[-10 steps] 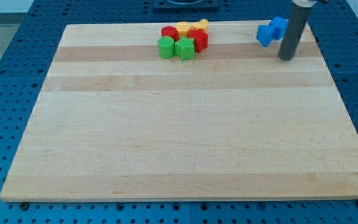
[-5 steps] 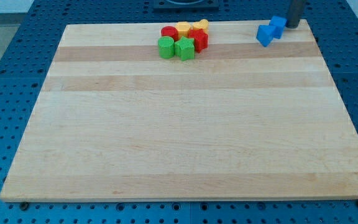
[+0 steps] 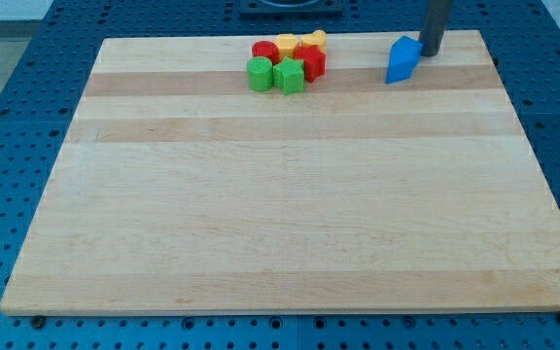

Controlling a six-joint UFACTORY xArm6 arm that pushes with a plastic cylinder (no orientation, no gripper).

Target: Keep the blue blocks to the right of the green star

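Note:
Two blue blocks [image 3: 402, 58] stand pressed together near the board's top right, reading as one blue mass. My tip [image 3: 430, 52] touches their right side, the rod rising out of the view's top. The green star [image 3: 289, 76] sits in a cluster at the top centre, well to the left of the blue blocks. A green cylinder-like block [image 3: 259, 73] is just left of the star.
Behind the green blocks are a red block [image 3: 264, 51], a red star-like block [image 3: 313, 63], a yellow block [image 3: 287, 45] and a second yellow block [image 3: 313, 39]. The wooden board [image 3: 290, 194] lies on a blue perforated table.
The rod moved from the blue blocks' right front to the top edge, then left against them. The blue blocks slid left and closed up.

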